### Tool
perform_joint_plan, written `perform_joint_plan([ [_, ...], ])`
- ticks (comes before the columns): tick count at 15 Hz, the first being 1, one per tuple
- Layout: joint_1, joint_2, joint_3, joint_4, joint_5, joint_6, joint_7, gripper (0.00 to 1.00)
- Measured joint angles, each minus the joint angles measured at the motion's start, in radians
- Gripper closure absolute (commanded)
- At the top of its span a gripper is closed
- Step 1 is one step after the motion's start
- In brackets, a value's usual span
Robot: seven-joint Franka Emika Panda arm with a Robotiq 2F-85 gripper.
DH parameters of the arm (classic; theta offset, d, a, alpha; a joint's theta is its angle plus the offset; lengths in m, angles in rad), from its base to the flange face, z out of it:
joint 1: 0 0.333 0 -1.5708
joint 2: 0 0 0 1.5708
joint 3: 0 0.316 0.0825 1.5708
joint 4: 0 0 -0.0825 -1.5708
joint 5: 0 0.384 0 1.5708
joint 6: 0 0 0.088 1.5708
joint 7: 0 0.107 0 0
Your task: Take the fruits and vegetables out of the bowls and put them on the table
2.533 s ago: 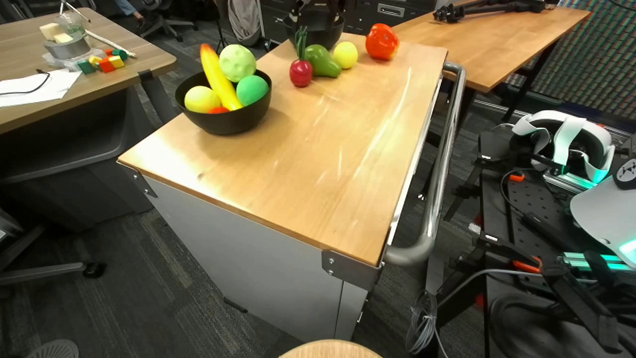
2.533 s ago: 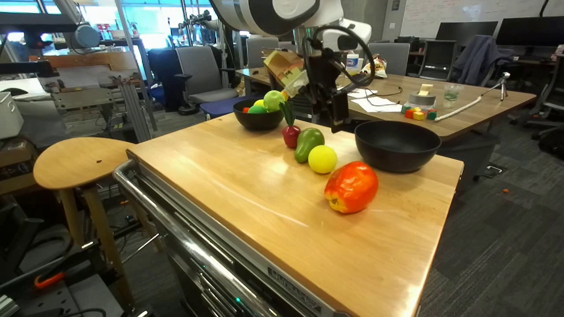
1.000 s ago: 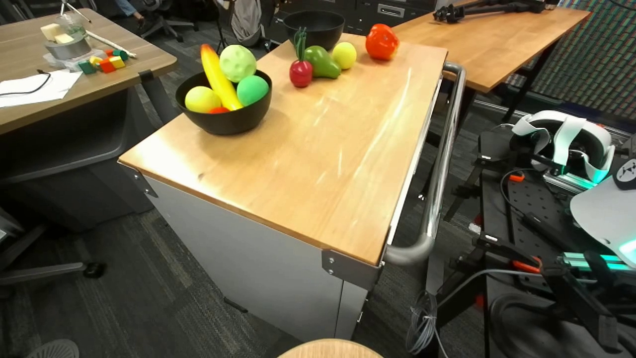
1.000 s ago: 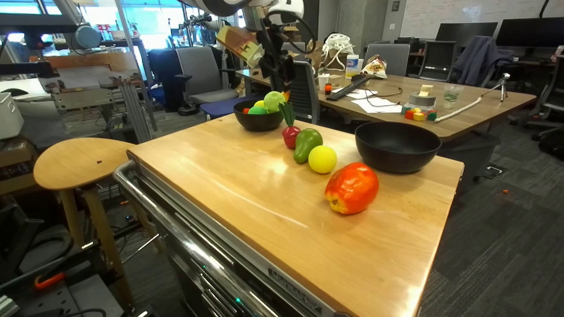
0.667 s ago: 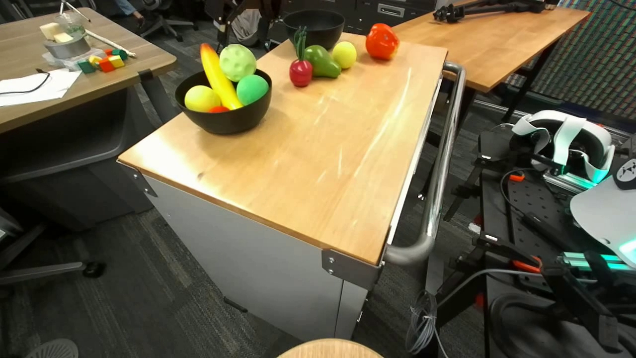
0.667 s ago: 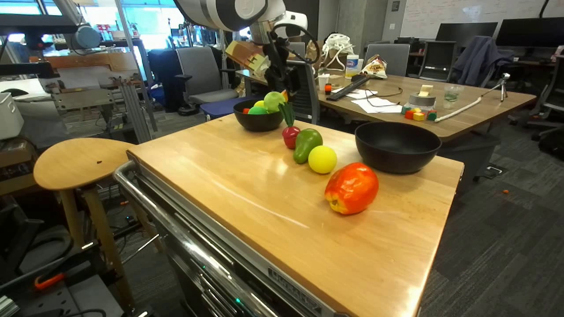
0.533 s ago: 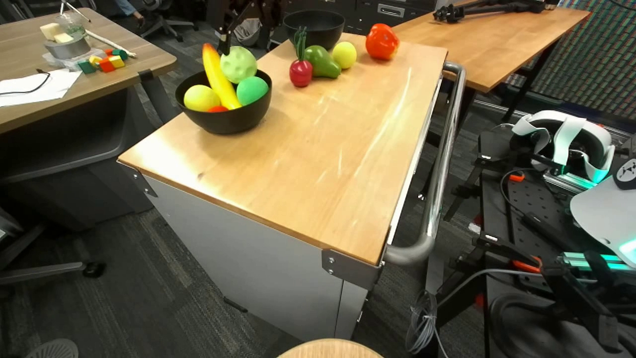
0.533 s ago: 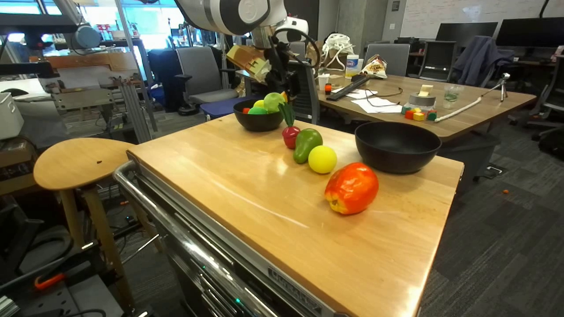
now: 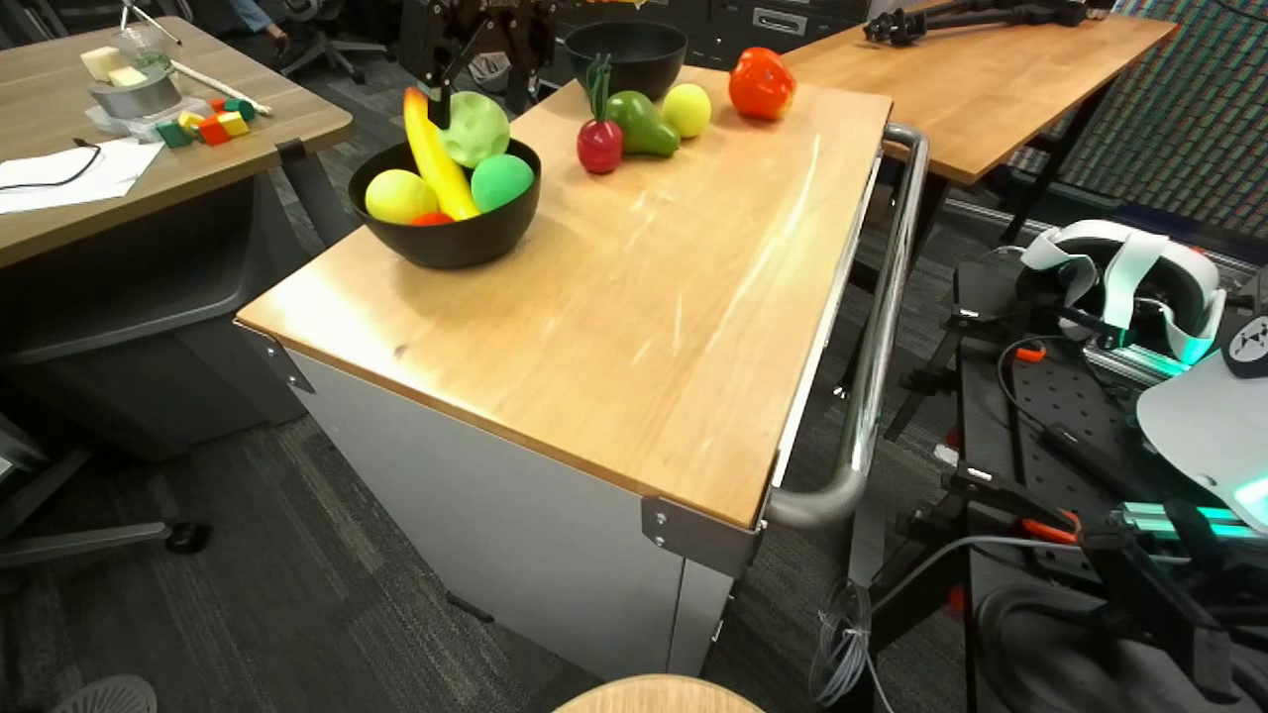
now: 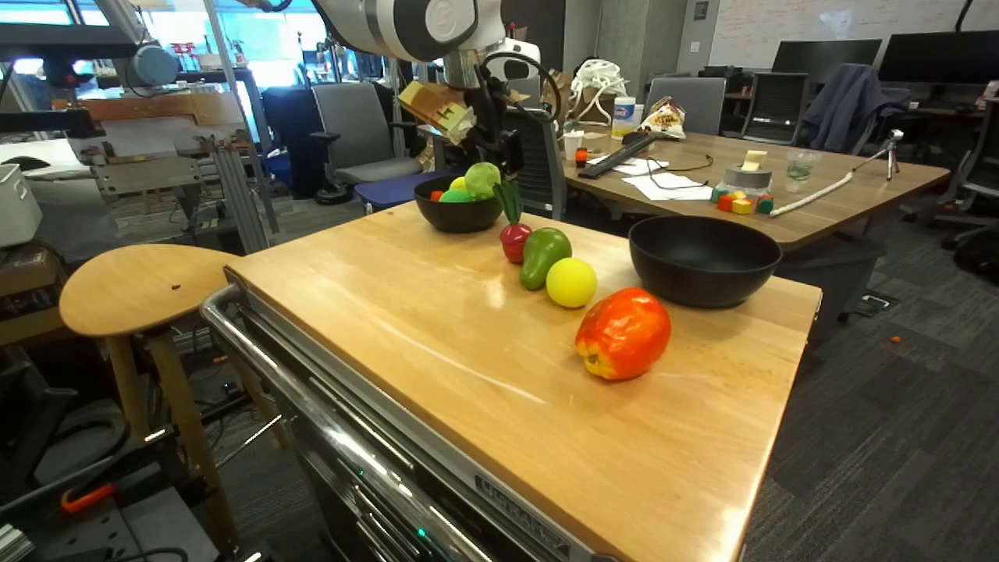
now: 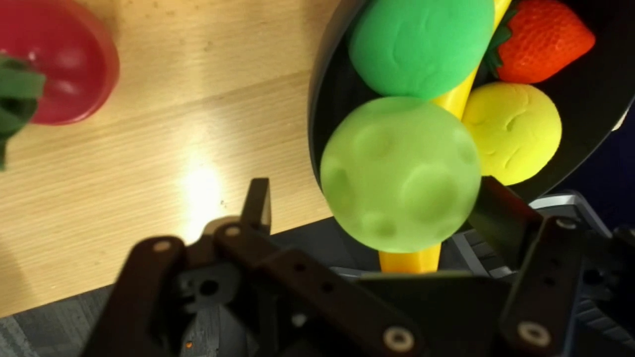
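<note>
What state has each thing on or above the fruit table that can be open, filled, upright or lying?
Claw: open, gripping nothing
Filled bowl: upright, produce inside
Other bowl: upright, no produce showing
Banana: slanted in the filled bowl
Strawberry: lying in the filled bowl
Radish: upright, leaves up
Avocado: lying on its side
Red-orange fruit: lying

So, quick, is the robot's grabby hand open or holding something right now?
Gripper: open, holding nothing; in the wrist view the pale green ball shows between its jaws, ungripped.

A white-and-black robot arm hangs at the top of an exterior view. Its black gripper points downward, fingers wide apart.
</note>
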Motion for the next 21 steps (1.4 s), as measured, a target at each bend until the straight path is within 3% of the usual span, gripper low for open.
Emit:
perform_joint_plan([
  [1,0.001,0.002,0.0,0.0,0.0,-0.006,0.0,0.27],
  [4,0.004,0.009,0.0,0.0,0.0,-0.027,0.0,0.51],
  [10,0.005,0.01,0.001,0.009,0.0,-0.048,-0.001,0.74],
  [15,0.019,-0.009,0.002,0.01,-0.033,-0.045,-0.007,0.82],
  [21,0.062,-0.05,-0.056,-0.006,-0.249,-0.043,0.047,0.83],
])
